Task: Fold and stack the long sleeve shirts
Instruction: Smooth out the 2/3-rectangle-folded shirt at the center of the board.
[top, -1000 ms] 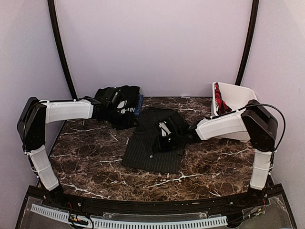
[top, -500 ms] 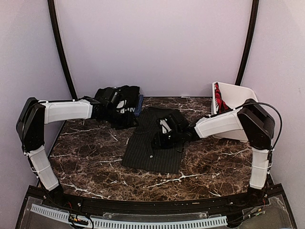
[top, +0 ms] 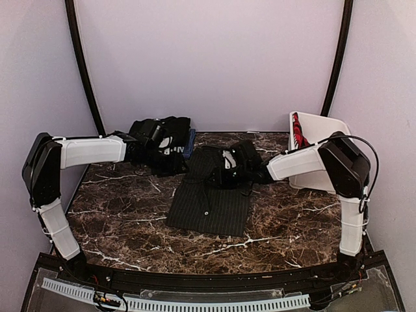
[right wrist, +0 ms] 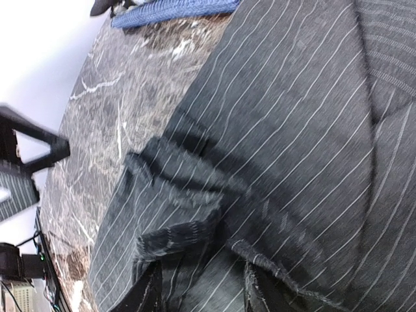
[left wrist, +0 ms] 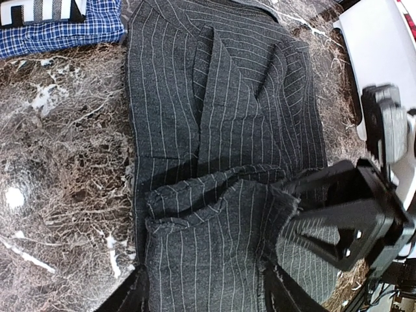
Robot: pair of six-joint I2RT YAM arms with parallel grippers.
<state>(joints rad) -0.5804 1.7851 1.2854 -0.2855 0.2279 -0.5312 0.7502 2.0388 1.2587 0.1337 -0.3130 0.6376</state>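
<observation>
The black pinstriped shirt (top: 208, 205) lies spread in the middle of the marble table; it also shows in the left wrist view (left wrist: 221, 97) and the right wrist view (right wrist: 292, 97). My left gripper (top: 168, 156) is at its back left edge, its jaws part open above a thick raised fold of the shirt (left wrist: 207, 296). My right gripper (top: 224, 174) is over the shirt's upper part, opening at a bunched hem (right wrist: 198, 292). A black shirt (top: 172, 127) with white lettering lies piled at the back left, with a blue checked shirt (top: 189, 143) beside it.
A white plastic basket (top: 322, 127) stands at the back right with a red item (top: 298, 136) in it, close behind the right arm. The back wall runs just beyond the shirt pile. Bare marble (top: 117, 201) shows on the left and along the front.
My right gripper has moved toward the back of the table, taking the bunched pinstriped cloth with it. The lower part of the shirt now lies flatter. The left arm has not moved.
</observation>
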